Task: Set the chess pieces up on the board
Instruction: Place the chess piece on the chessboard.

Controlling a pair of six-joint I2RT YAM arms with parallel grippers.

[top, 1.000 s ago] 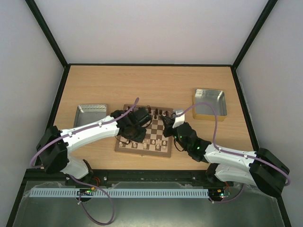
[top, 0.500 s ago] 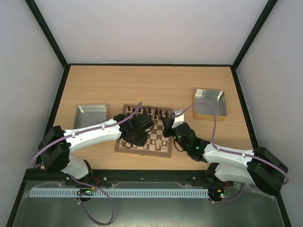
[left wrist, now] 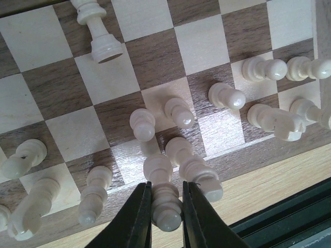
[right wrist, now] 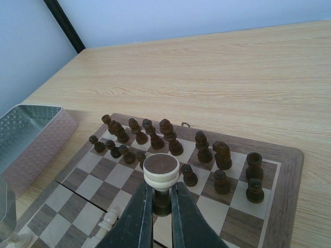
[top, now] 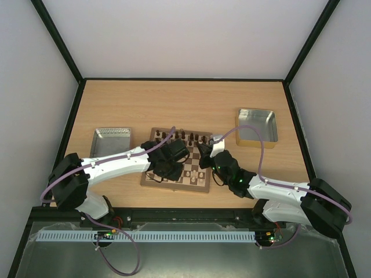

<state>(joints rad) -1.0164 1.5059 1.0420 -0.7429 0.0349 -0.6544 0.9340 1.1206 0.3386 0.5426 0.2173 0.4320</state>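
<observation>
The board (top: 174, 186) lies mid-table between both arms. In the left wrist view my left gripper (left wrist: 166, 184) is shut on a cream chess piece (left wrist: 165, 206) at the board's near border, with other cream pieces (left wrist: 178, 111) standing close beside it on the near rows. From above, that gripper (top: 168, 159) is over the board's left half. My right gripper (right wrist: 161, 187) is shut on a cream piece (right wrist: 161, 168) turned base-first toward the camera, held above the board. From above it (top: 204, 156) hangs over the right half.
Dark brown chessmen (right wrist: 170, 137) fill the board's two far rows. One shiny metal tray (top: 110, 141) sits left of the board, and another (top: 257, 127) stands at the back right. A black rail (left wrist: 289, 206) runs just beyond the table's near edge.
The left arm has shifted a little to the right over the board, still holding its piece. The right arm has barely moved.
</observation>
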